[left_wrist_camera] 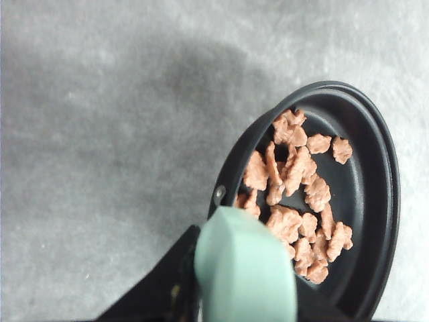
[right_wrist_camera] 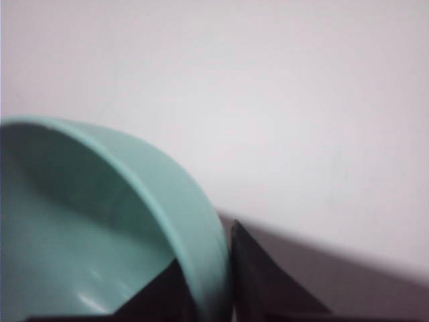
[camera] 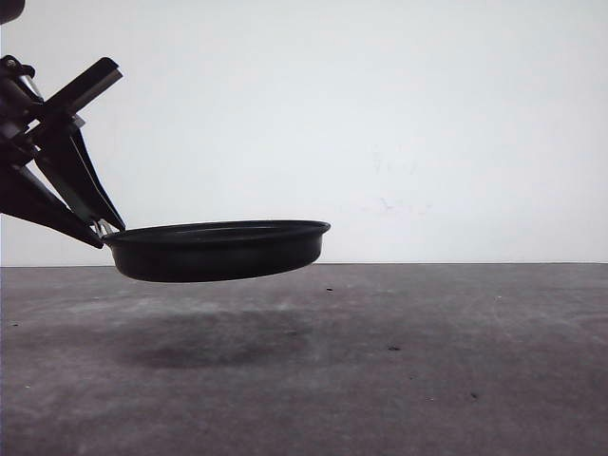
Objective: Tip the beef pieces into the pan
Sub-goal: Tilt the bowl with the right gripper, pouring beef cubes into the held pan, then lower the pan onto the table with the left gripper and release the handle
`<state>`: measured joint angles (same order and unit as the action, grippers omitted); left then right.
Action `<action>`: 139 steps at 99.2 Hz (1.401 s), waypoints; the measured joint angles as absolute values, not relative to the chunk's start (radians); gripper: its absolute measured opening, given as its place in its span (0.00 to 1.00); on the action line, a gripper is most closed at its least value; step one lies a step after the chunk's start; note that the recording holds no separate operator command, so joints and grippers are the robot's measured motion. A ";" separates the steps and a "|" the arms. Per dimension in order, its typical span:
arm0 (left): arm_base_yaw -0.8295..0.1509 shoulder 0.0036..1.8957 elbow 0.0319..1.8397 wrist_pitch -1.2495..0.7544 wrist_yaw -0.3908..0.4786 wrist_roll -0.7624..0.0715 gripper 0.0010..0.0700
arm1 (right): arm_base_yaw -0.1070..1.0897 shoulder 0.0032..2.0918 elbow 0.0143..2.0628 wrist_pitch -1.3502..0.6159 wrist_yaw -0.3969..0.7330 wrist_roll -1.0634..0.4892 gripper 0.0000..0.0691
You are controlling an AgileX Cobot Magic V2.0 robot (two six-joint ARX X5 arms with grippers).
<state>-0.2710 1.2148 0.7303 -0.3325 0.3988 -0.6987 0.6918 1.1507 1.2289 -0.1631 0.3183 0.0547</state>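
My left pincer (camera: pixel 103 228) clamps the pan (camera: pixel 218 249) handle; loose beef pieces (left_wrist_camera: pixel 298 194) slide easily. Right pincer (right_wrist_camera: pixel 214 295) grips the bowl (right_wrist_camera: pixel 100 235) rim.

A teal-green bowl (right_wrist_camera: pixel 100 228) appears tilted before a white wall (camera: pixel 380 123). The grey table (camera: pixel 427 361) carries small dark specks.

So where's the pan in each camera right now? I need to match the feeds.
Front view: the pan hangs above the grey table, left of centre, held at its left end by the left gripper.
Left wrist view: seen from above at the right, beef pieces inside, mint handle nearest the camera.
Right wrist view: I can't make out the pan; a teal bowl sits between the fingers.
Shared landmark: the grey table.
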 joint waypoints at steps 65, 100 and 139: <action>-0.271 1.215 0.730 -0.321 0.399 -0.669 0.07 | -0.343 1.244 0.796 -0.604 -0.259 0.288 0.04; -0.271 1.215 0.730 -0.325 0.416 -0.669 0.07 | -0.315 1.295 0.622 -0.461 -0.322 0.305 0.04; -0.271 1.215 0.730 -0.334 0.396 -0.654 0.07 | -0.315 1.251 0.677 -0.485 -0.460 0.320 0.61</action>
<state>-0.2714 1.2148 0.7303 -0.3336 0.3962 -0.6540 -0.3149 1.2510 0.6773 -0.4854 -0.4599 0.3202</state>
